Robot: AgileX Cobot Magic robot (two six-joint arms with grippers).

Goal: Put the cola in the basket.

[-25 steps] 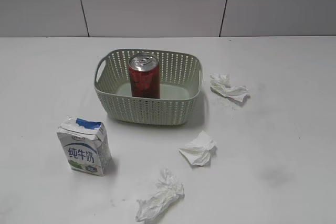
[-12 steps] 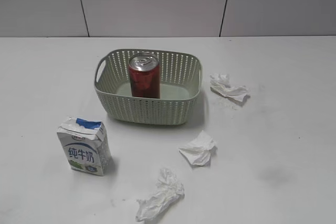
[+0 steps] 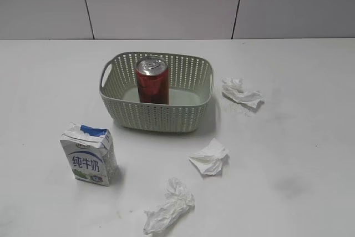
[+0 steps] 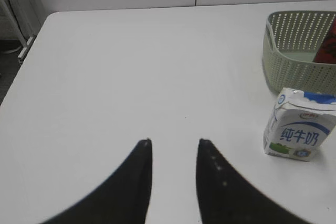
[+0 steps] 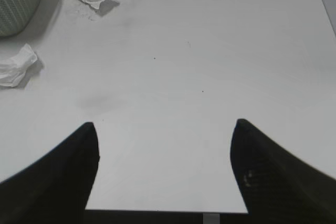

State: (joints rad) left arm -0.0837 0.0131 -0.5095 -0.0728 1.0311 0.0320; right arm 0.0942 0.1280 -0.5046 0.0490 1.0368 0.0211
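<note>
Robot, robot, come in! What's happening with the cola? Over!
Both grippers open, empty. Cola upright in basket. Nothing in the way.

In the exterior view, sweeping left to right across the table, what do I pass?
Milk carton → cola, standing upright inside the basket → crumpled tissue nearest the camera → middle crumpled tissue → crumpled tissue right of the basket.

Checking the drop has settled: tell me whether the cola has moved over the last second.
No. The cola stands upright in the same spot inside the basket, left of its middle, just as in the earlier exterior pictures.
</note>
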